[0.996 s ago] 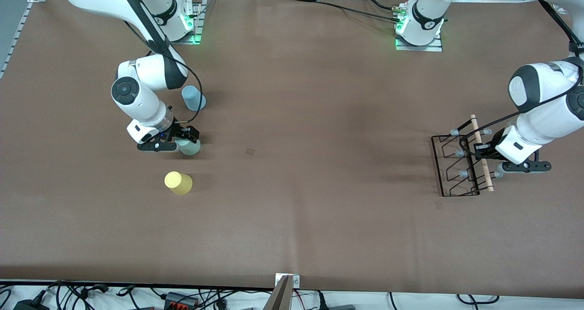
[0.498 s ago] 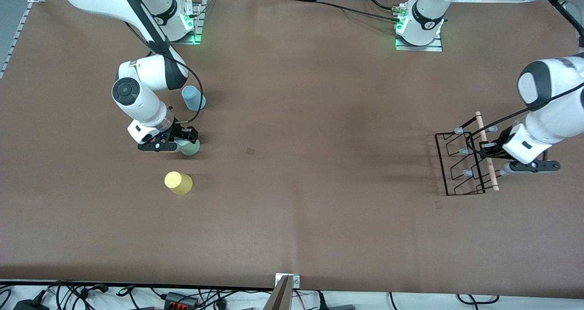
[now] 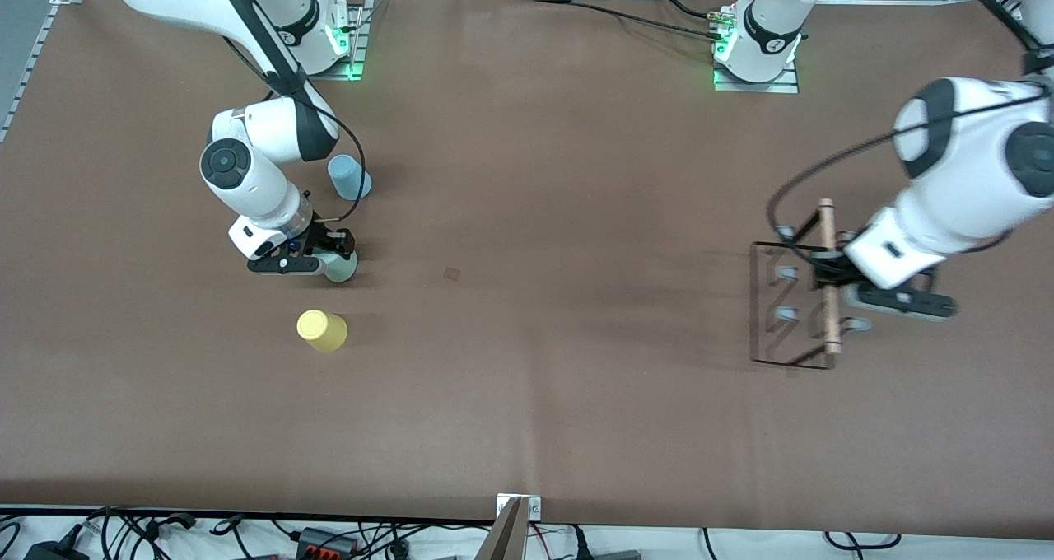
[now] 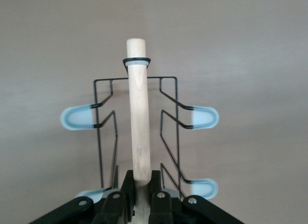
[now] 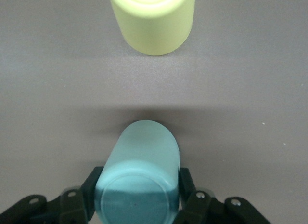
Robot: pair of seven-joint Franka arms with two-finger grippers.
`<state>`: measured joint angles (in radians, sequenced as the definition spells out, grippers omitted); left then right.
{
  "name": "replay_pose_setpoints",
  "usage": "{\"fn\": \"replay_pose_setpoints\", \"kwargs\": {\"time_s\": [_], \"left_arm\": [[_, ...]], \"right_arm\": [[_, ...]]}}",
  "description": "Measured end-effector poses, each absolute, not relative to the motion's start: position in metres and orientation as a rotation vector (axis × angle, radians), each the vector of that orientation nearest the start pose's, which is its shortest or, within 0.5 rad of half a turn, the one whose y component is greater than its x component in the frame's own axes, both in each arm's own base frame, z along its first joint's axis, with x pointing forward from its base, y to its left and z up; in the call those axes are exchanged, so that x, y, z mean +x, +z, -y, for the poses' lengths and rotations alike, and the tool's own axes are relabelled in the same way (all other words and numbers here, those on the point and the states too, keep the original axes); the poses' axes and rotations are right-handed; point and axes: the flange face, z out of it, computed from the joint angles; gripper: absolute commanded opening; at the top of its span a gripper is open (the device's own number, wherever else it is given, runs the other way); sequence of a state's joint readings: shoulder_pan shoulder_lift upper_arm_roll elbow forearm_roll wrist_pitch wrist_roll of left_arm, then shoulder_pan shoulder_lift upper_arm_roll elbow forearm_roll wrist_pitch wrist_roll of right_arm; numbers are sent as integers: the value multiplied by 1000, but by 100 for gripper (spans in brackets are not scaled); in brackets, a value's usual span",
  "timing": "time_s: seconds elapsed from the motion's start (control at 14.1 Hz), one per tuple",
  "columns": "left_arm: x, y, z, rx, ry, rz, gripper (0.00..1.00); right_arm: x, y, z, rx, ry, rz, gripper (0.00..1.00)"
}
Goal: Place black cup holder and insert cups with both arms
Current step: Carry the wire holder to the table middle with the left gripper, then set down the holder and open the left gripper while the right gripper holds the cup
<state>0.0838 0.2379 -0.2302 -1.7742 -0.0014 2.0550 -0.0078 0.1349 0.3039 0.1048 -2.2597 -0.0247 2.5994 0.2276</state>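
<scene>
Currently the right gripper, toward the right arm's end of the brown table, has its jaws closed on the pale green tapered plastic cup; the yellow plastic cup stands nearer the front camera, the light blue plastic cup farther. At the left arm's end, the left gripper clamps the light wooden rod handle of the thin black wire cup holder, its grey-capped pegs visible.
</scene>
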Motion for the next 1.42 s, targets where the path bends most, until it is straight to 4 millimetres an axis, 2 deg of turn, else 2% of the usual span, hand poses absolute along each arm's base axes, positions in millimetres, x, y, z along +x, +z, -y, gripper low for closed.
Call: {"fn": "replay_pose_setpoints", "kwargs": {"time_s": [0.14,0.28,0.5,0.71,0.92,1.14,1.28,1.42], "left_arm": [[616,431,127,-3215,-59,-114,1],[608,429,171,-3231,-60,-40,1],[588,420,248,-3252,-68,43,1],[567,404,308,-3271,-57,74,1],[555,381,342,-3283,-33,46,1],[540,360,372,-3290,-3,38,1],[533,350,384,-3286,22,23,1],[526,341,395,-3283,43,10,1]], "right_arm": [[528,249,-126,-3123,-32,120,0],[531,273,-112,-3129,-35,168,0],[539,310,-92,-3142,11,179,0],[548,361,-93,-3153,96,177,0],[547,403,-92,-3161,137,175,0],[547,434,-92,-3165,185,171,0],[548,441,-98,-3164,186,187,0],[547,438,-103,-3164,197,201,0]]}}
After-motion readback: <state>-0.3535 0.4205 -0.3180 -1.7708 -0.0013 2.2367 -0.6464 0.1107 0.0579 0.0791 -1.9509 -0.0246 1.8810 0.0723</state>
